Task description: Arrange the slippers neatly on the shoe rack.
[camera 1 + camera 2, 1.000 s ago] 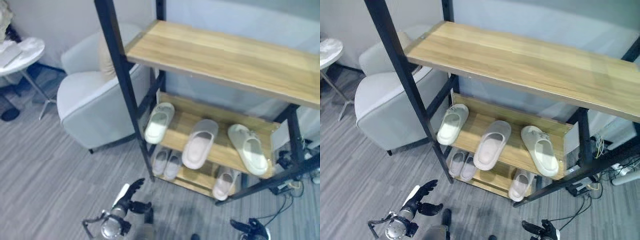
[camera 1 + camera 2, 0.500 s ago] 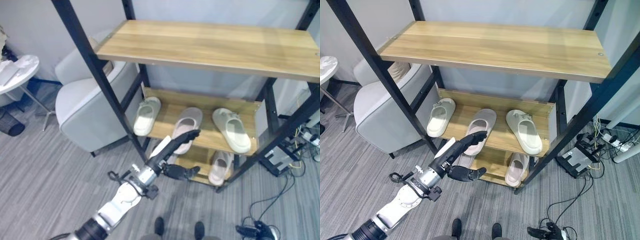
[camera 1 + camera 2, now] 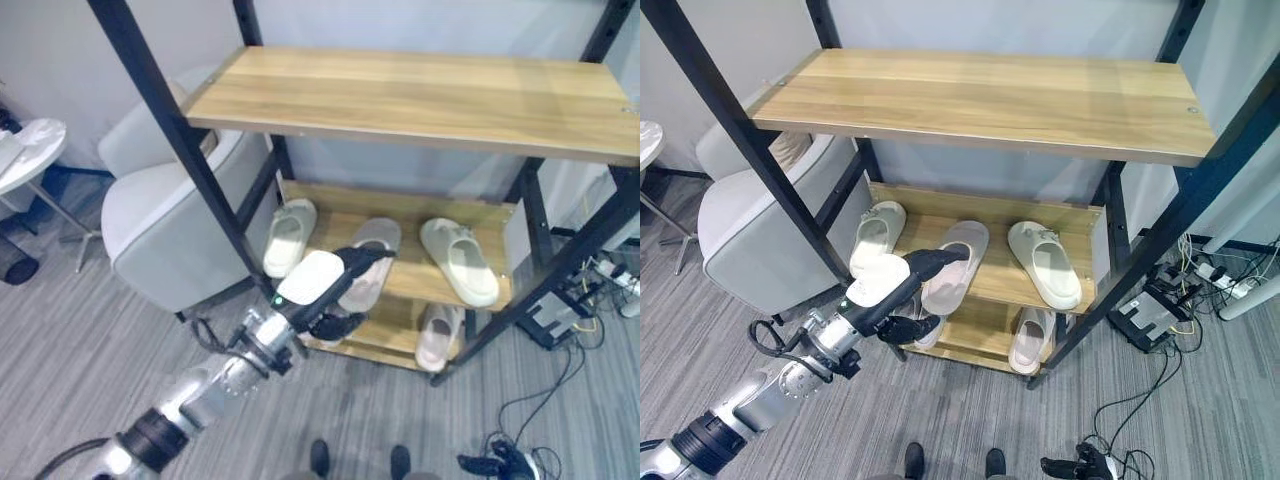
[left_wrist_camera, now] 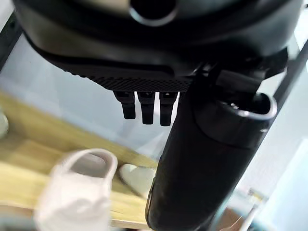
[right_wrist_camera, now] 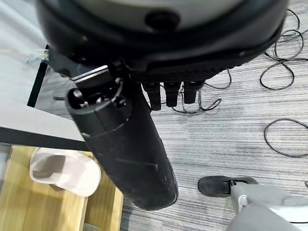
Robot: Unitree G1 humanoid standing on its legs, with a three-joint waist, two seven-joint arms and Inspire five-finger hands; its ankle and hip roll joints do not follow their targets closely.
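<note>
Here the left hand [image 3: 902, 282] reaches toward the middle shelf [image 3: 1088, 222] of the shoe rack [image 3: 980, 100], fingers straight and apart, holding nothing. Just past its fingertips [image 3: 950, 255] lies the pink slipper [image 3: 958, 270], its long axis running front to back and tilted a little toward the hand's side, heel end nearest. A pale green slipper [image 3: 874, 236] lies to the hand's left and a white slipper [image 3: 1044, 263] well off to its right, angled the other way. The right hand [image 5: 126, 139] shows in its own wrist view, over the floor, fingers extended, so the left is plainly nearer. I judge the pink slipper the likely target for straightening.
</note>
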